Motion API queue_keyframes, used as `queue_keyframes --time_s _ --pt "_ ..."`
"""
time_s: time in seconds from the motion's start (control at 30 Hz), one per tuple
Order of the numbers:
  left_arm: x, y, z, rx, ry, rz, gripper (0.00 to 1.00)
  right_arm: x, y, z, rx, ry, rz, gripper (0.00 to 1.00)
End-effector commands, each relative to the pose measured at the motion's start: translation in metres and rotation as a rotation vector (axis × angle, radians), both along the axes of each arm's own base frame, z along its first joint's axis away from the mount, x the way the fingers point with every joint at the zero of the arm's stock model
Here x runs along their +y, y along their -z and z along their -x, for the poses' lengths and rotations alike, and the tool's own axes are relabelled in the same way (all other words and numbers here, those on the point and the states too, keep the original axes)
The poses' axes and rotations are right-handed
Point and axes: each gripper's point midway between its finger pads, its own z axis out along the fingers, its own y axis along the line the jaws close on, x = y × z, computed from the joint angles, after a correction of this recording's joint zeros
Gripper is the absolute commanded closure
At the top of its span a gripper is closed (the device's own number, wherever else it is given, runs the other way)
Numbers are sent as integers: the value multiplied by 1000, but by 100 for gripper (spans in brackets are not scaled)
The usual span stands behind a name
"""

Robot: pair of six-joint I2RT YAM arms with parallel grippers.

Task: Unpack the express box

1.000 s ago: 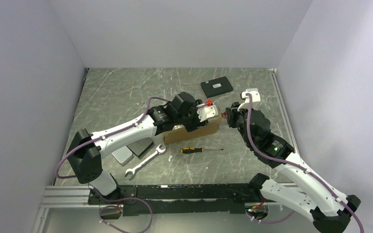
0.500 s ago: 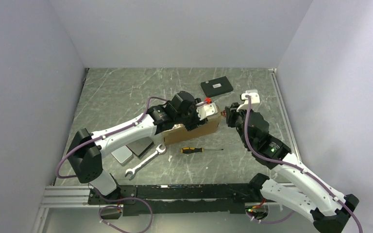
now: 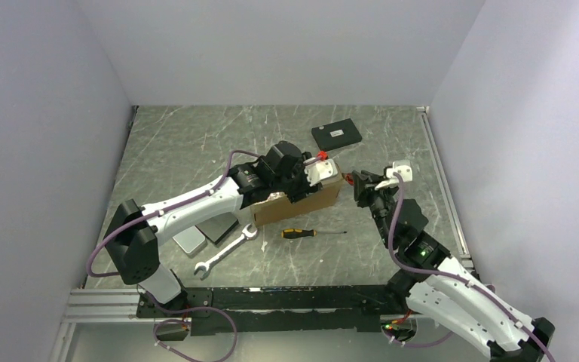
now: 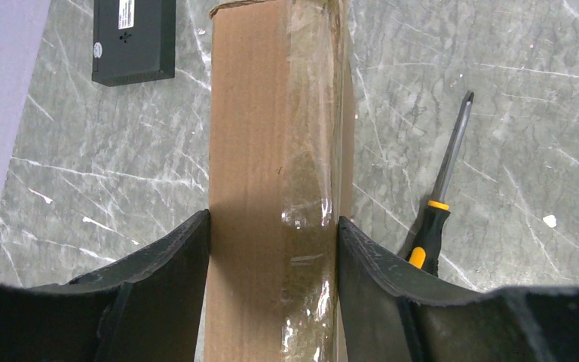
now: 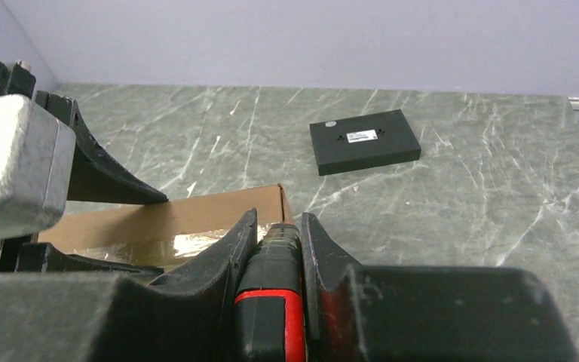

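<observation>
At three o'clock of the express box clamped by the left gripper, the right gripper, pinching a red-and-black tool, could twist it loose by pushing sideways.

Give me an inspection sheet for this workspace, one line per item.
Surface: scratched grey marble-look table.
Job's things: box, closed, clear tape on top.
Clutter: black box, screwdriver, wrench, two grey slabs.
Claws: left claw shut on the box's sides; right claw shut on a red-black tool, close to the box's end.
Cables: purple cables along both arms.
Surroundings: plain walls on three sides.
</observation>
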Motion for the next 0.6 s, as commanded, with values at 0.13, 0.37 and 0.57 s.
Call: queue_keyframes --time_s 0.13,0.37,0.57 --pt "18 20 -9 34 -84 -68 50 22 38 5 -6 -117 -4 100" --pt "18 18 -8 29 -75 -64 50 21 45 4 -40 -109 -23 100" --pt "17 17 -6 30 -63 -59 50 17 59 8 -71 -107 -51 100"
